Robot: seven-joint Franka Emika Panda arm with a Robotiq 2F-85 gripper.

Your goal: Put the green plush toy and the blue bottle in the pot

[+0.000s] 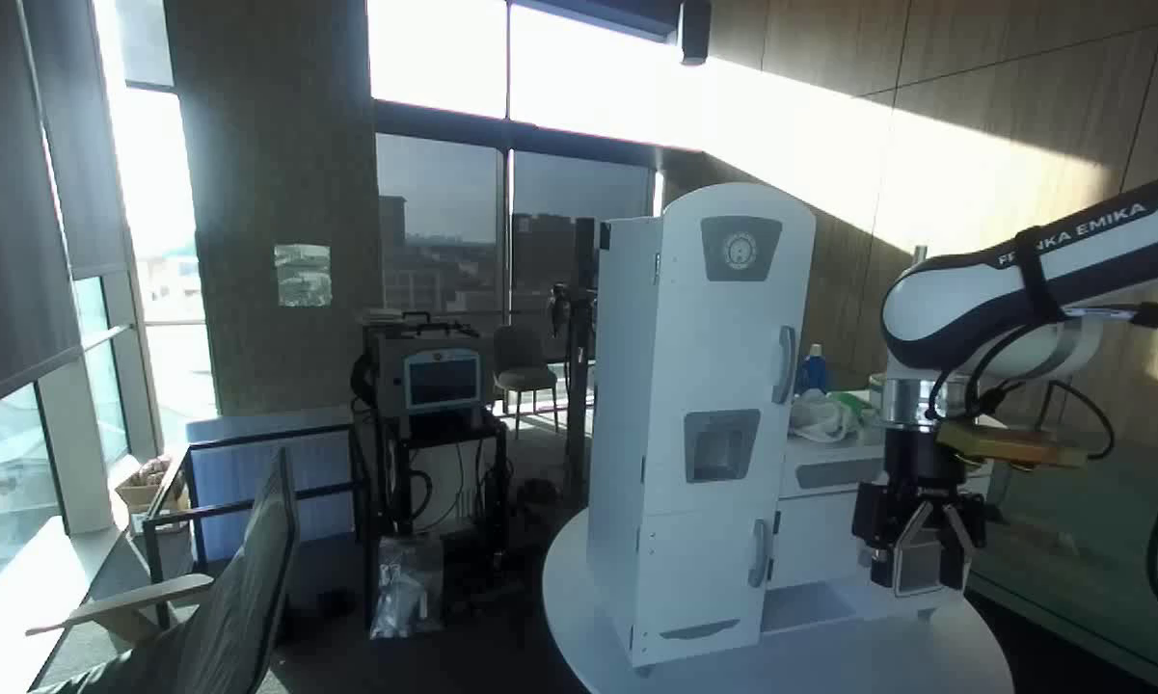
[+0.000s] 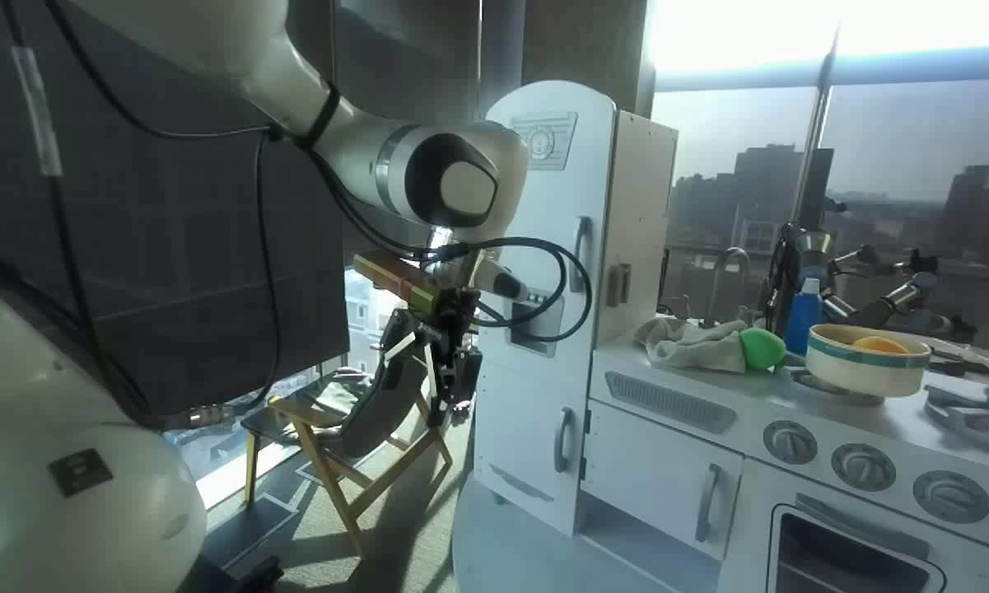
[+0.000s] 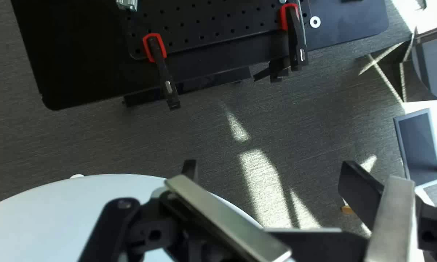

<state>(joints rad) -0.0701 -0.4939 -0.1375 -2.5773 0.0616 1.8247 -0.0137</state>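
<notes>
The green plush toy (image 2: 762, 349) lies on the toy kitchen counter against a pale cloth; it also shows partly in an exterior view (image 1: 845, 401). The blue bottle (image 2: 804, 319) stands upright behind it, its lower part hidden; its pale top shows in both exterior views (image 1: 814, 372). The pot (image 2: 866, 372), cream with a teal band, sits on the stove to the right and holds a rounded orange-yellow thing. My gripper (image 1: 918, 578) points down, open and empty, away from these things and below counter height. In the wrist view its fingers (image 3: 271, 182) are wide apart over the floor.
The tall white toy fridge (image 2: 543, 346) stands beside the counter (image 2: 667, 366). The pale cloth (image 2: 692, 344) and a faucet (image 2: 729, 276) are on the counter. A round white table (image 3: 76, 214) is under the kitchen. A black perforated plate (image 3: 211, 25) shows in the wrist view.
</notes>
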